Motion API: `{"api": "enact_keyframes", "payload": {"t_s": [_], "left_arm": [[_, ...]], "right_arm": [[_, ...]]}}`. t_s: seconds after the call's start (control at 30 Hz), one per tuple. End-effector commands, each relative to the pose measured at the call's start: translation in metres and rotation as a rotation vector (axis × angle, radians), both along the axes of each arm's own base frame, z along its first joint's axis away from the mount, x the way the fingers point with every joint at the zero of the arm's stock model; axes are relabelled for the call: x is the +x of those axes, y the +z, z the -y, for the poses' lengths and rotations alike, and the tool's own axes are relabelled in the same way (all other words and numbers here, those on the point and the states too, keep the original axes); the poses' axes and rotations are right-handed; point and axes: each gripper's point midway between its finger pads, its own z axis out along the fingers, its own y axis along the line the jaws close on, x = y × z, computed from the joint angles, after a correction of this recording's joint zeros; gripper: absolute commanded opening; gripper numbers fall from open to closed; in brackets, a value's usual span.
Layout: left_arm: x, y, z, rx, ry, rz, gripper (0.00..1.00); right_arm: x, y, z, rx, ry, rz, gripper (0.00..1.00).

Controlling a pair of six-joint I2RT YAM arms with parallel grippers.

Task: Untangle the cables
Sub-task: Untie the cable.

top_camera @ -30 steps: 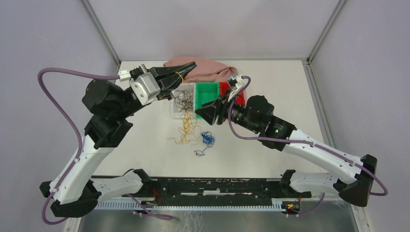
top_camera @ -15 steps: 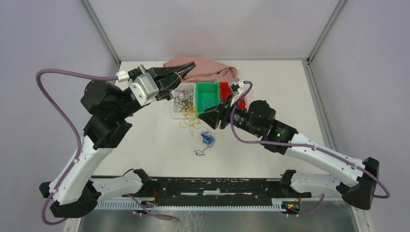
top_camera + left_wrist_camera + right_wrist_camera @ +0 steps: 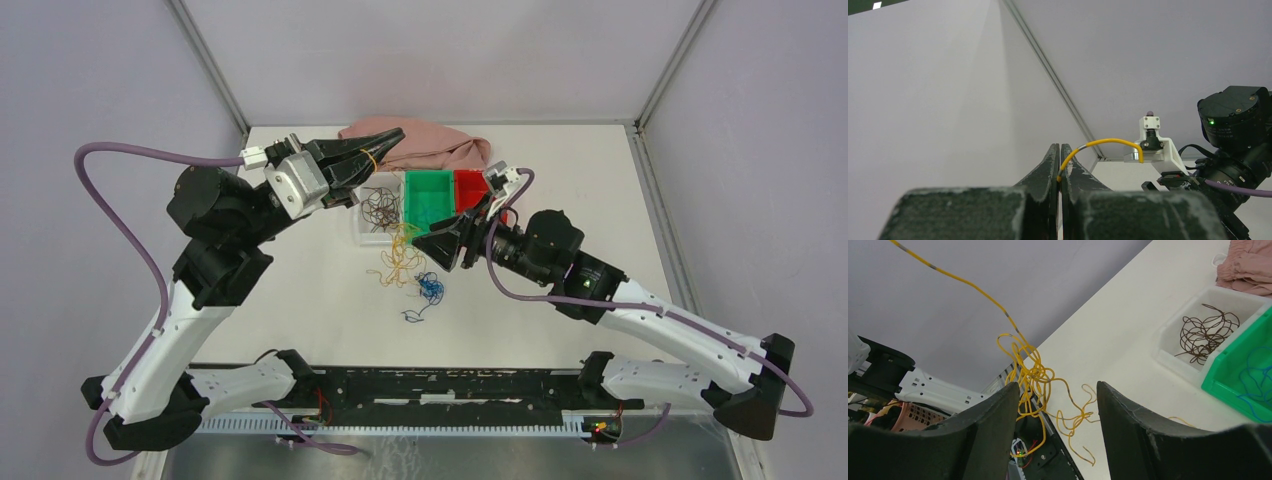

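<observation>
Toward the far middle of the table [image 3: 300, 300], three containers stand in a row. Clear tray [image 3: 1178, 364]: holds a loose coil of dark brown cables [image 3: 380, 205]. Green bin [image 3: 412, 205]: set against the tray's right side, a few blue strands [image 3: 1255, 372] on its floor, seen best from the right wrist. Red bin [image 3: 468, 185]: next to the right, near part covered by the right arm, contents not to be made out. Pink cloth [image 3: 430, 140]: bunched behind the row. Left gripper [image 3: 395, 135]: raised over the tray's far end, jaws pressed together on one yellow cable [image 3: 1108, 142], which arches out of the fingertips to the right. Right gripper [image 3: 1057, 390]: jaws well apart, pointing left, nose just in front of the green bin, nothing clamped. Yellow tangle [image 3: 398, 262]: knotted loops just beyond the right gripper's tips, on the near side of the tray; in the right wrist view one strand climbs out of it up and to the left. Whether the tangle touches either finger cannot be told, nor whether it rests on the table or hangs. Blue tangle [image 3: 430, 289]: on the table just beside the yellow one, a tail trailing toward the near edge. Any strand between the left gripper and the yellow tangle is too thin to trace from above.
</observation>
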Motion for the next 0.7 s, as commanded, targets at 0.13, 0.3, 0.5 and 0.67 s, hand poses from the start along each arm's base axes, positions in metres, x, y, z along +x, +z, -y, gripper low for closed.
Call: {"api": "enact_keyframes", "payload": {"t_s": [0.13, 0.3, 0.5, 0.67], "left_arm": [[-0.013, 0.018, -0.007, -0.054, -0.028, 0.009, 0.03], [-0.014, 0.019, -0.007, -0.058, -0.034, 0.006, 0.03], [-0.016, 0.019, -0.007, -0.057, -0.047, 0.004, 0.03], [-0.016, 0.017, -0.006, -0.052, -0.049, -0.001, 0.03]], "right_arm": [[0.001, 0.02, 0.0, 0.056, -0.003, 0.041, 0.61], [0.006, 0.03, 0.002, 0.092, -0.036, 0.058, 0.56], [0.018, 0.031, 0.0, 0.075, -0.087, 0.057, 0.53], [0.028, 0.035, 0.002, 0.087, -0.137, 0.068, 0.52]]}}
